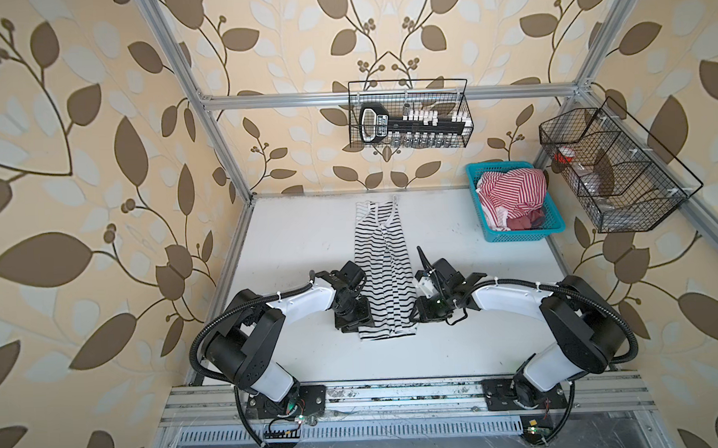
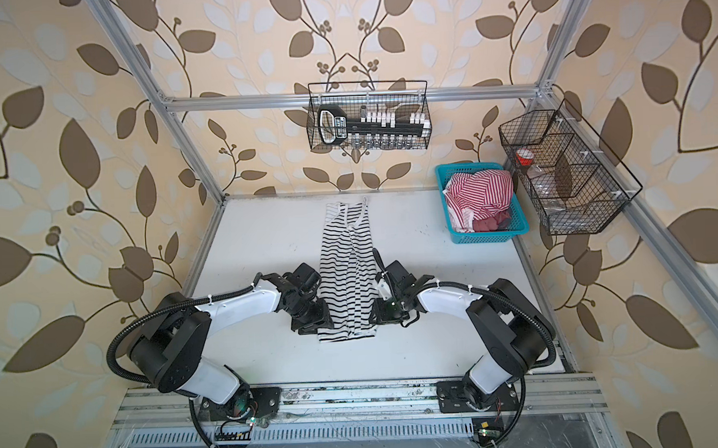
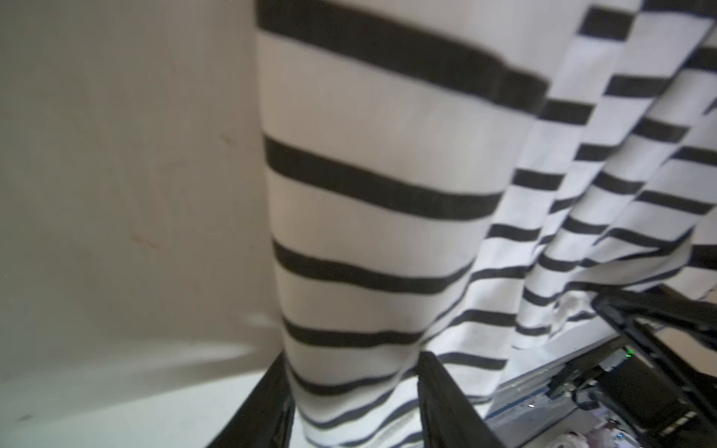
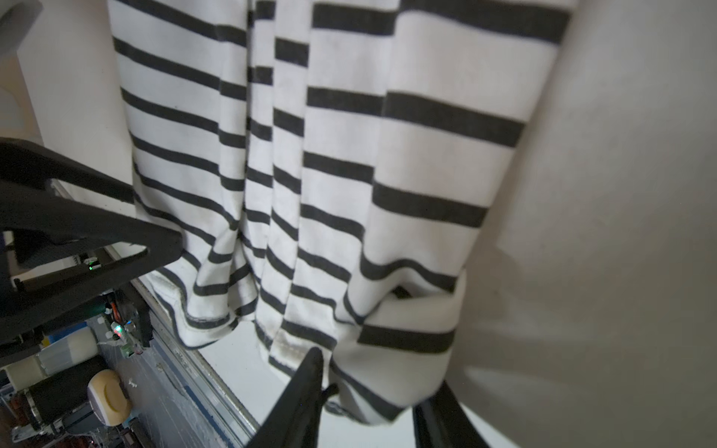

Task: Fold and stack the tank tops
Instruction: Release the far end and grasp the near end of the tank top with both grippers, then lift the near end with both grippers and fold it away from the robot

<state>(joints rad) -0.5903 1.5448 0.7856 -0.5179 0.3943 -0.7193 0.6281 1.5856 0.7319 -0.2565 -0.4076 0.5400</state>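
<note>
The black-striped tank top [image 1: 382,265] [image 2: 344,267] lies as a narrow strip down the middle of the white table [image 1: 300,244], straps toward the back wall. My left gripper [image 1: 362,321] [image 2: 322,321] is at the near left corner of its hem. In the left wrist view this gripper [image 3: 355,403] is closing on a thick fold of the striped cloth [image 3: 368,232]. My right gripper [image 1: 415,314] [image 2: 374,316] is at the near right corner and is closing [image 4: 378,384] on a bunched fold of the hem [image 4: 349,155]. The red-striped tank top [image 1: 514,193] [image 2: 483,190] is crumpled in a blue basket [image 1: 516,237].
The blue basket [image 2: 487,238] stands at the back right of the table, with darker red cloth under the striped top. A black wire basket [image 1: 408,114] hangs on the back rail. Another wire basket [image 1: 613,172] hangs on the right frame. An aluminium rail [image 1: 398,392] runs along the front edge.
</note>
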